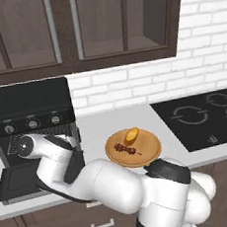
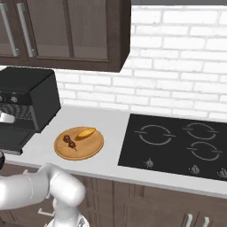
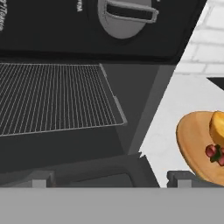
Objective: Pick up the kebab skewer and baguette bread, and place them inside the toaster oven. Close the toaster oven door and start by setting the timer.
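Observation:
The black toaster oven (image 1: 30,107) stands at the counter's left with its door (image 1: 18,182) dropped open. In the hand view its wire rack (image 3: 57,98) is bare, under a silver knob (image 3: 124,17). My gripper (image 3: 109,181) hangs open in front of the oven's right side, just above the door (image 3: 83,173), its fingertips (image 3: 41,179) wide apart with nothing between them. To the right of it a round wooden plate (image 1: 147,154) carries the golden baguette bread (image 1: 132,134) and the kebab skewer (image 1: 127,148). Plate (image 2: 86,148), baguette (image 2: 85,132) and skewer (image 2: 69,141) lie right of the oven (image 2: 26,95).
A flat black cooktop (image 1: 205,116) with ring marks fills the counter's right side. Dark wall cabinets (image 1: 76,25) hang above the oven, with a white brick wall (image 2: 177,66) behind. My white arm (image 1: 113,185) crosses in front of the counter edge.

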